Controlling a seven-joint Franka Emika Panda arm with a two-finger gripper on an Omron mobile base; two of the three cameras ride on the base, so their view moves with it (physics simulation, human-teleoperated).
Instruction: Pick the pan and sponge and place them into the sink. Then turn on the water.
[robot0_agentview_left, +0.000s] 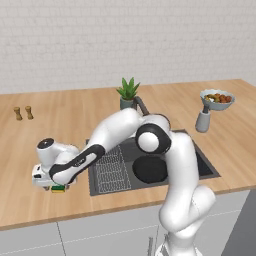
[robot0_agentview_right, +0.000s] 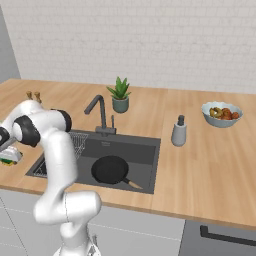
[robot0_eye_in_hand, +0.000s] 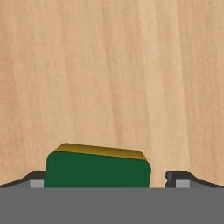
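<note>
Gripper (robot0_eye_in_hand: 105, 180) held wide apart directly above the sponge (robot0_eye_in_hand: 97, 169), which lies between its fingertips (robot0_eye_in_hand: 177, 177) on the wooden counter (robot0_eye_in_hand: 113, 78), long axis spanning tip to tip, nearer one tip; beyond, the pan (robot0_agentview_left: 150, 170) rests in the sink (robot0_agentview_left: 207, 167).

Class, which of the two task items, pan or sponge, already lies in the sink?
The pan: black, resting in the sink basin. The green sponge sits on the wooden counter.
</note>
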